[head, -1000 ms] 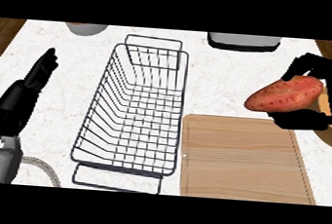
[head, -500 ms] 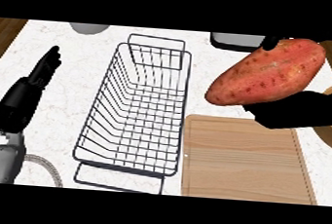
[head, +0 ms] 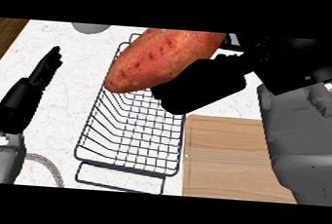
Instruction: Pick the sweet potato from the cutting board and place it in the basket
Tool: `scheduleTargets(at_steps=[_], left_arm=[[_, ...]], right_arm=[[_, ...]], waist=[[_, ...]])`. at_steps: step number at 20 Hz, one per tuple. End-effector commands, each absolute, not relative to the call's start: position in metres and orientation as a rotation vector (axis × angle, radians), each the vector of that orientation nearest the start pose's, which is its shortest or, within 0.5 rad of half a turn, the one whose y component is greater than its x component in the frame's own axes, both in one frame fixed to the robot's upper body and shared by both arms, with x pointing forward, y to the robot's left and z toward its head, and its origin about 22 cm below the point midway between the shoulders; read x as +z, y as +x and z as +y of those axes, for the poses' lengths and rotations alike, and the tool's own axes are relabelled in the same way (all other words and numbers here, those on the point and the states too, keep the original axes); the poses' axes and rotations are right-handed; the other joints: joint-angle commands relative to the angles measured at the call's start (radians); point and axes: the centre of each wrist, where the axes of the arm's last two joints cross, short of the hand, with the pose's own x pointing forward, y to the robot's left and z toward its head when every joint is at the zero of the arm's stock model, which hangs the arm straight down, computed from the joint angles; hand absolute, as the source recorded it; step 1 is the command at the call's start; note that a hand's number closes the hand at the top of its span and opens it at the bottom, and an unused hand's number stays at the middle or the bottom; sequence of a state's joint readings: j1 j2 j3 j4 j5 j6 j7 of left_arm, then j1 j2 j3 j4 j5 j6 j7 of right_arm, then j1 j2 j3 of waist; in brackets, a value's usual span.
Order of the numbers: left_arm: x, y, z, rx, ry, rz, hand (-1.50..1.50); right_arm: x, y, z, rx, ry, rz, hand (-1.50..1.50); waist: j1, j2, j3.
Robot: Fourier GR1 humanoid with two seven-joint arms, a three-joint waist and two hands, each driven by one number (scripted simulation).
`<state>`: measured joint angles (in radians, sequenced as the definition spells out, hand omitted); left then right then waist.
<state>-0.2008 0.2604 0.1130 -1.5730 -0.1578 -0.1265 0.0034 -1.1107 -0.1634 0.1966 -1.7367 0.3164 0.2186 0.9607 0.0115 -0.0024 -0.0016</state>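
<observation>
Below, a white marbled counter [head: 62, 97] carries a dark wire basket [head: 127, 135] and pale wooden board [head: 227, 159]; right hand [head: 199, 84] grips a rough reddish sweet potato [head: 158, 59]; left hand [head: 29, 92] rests open.

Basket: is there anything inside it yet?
Nothing shows inside yet. Through the basket wires only white counter shows. The sweet potato is in the right hand, overlapping the basket's top end.

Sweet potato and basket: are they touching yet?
Cannot tell. The head view, looking steeply down, shows the sweet potato in the right hand, overlapping the wire basket; its lower side and any gap are hidden.
</observation>
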Motion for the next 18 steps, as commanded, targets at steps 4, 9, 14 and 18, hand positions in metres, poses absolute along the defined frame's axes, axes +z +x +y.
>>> scheduleTargets(at_steps=[4, 9, 14, 18], left_arm=[[0.065, 0.287, 0.305, -0.369, 0.29, -1.726, 0.0], [0.071, 0.287, 0.3, -0.376, 0.287, -1.704, 0.0], [0.064, 0.285, 0.297, -0.386, 0.287, -1.725, 0.0], [0.078, 0.289, 0.298, -0.365, 0.3, -1.724, 0.0]], right_arm=[[0.331, 0.305, -0.03, 0.914, -0.439, -1.648, 1.5], [0.305, 0.3, -0.006, 0.977, -0.436, -1.518, 1.5], [0.291, 0.316, -0.006, 1.12, -0.687, -1.411, 1.5], [0.298, 0.324, -0.019, 1.202, -0.767, -1.383, 1.5]], waist=[[0.0, 0.003, 0.0], [-0.004, 0.001, 0.001], [-0.006, 0.001, 0.0], [-0.007, 0.0, 0.001]])
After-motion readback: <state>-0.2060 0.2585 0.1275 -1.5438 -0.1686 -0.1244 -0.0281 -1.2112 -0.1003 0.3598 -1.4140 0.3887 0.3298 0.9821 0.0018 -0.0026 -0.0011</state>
